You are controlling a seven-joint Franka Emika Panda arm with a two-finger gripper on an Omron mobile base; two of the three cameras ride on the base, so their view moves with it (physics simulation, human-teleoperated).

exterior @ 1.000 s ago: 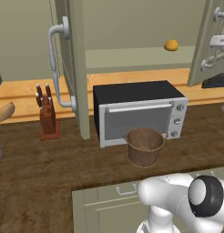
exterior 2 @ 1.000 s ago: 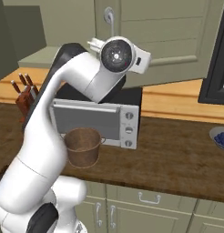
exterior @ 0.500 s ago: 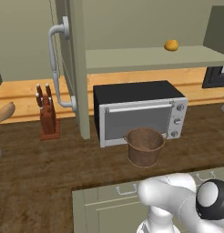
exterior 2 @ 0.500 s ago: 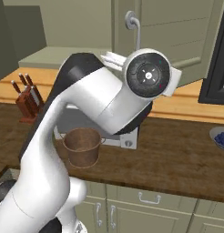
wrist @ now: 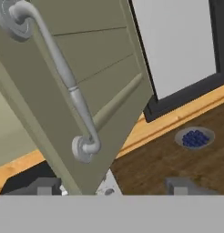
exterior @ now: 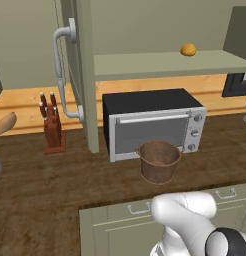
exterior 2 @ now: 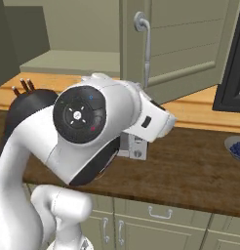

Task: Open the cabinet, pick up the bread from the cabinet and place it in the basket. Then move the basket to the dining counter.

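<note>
Pincer point(wrist: 111, 186) now wide apart, empty.

The bread point(exterior: 188, 49) lies on the cabinet point(exterior: 160, 65) shelf, toward its right end, above the toaster oven point(exterior: 154, 123). The basket point(exterior: 159, 161) stands on the worktop point(exterior: 55, 185) just before the toaster oven's door. A knife block point(exterior: 51, 126) stands to the left, beyond the swung-open cabinet door point(exterior: 82, 80). A bowl of blueberries point(wrist: 194, 137) sits near the worktop's right edge.
</note>
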